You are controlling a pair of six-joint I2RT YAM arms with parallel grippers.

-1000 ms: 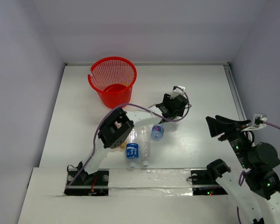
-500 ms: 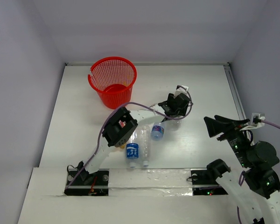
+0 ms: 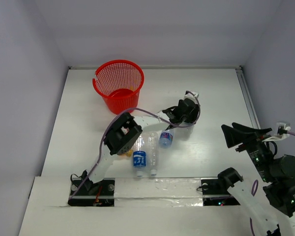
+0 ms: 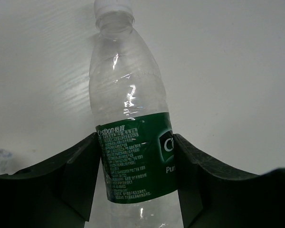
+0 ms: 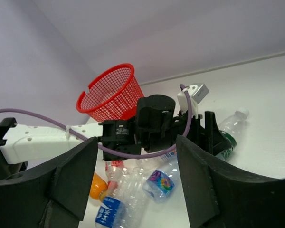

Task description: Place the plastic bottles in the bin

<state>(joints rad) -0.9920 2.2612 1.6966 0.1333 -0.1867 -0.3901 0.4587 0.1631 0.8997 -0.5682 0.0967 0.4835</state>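
My left gripper (image 3: 181, 112) is shut on a clear bottle with a green label (image 4: 133, 142), white cap pointing away; both fingers press on the label. The same bottle shows in the right wrist view (image 5: 232, 129), low over the white table. Near the left arm lie a blue-labelled bottle (image 3: 139, 158), a clear bottle (image 3: 152, 152), a bottle with a colourful label (image 3: 165, 138), an orange bottle (image 5: 97, 186) and a red-white labelled one (image 5: 115, 167). The red mesh bin (image 3: 119, 84) stands at the far left. My right gripper (image 3: 232, 133) is open and empty, raised at the right.
The left arm's white links and purple cable (image 3: 137, 112) arch over the pile of bottles. Walls enclose the table (image 3: 211, 93) on the far, left and right sides. The bin's rim has a gap on its left side.
The left gripper has stayed almost still with the green-labelled bottle. The right arm has moved slightly rightward and lower in the top view.
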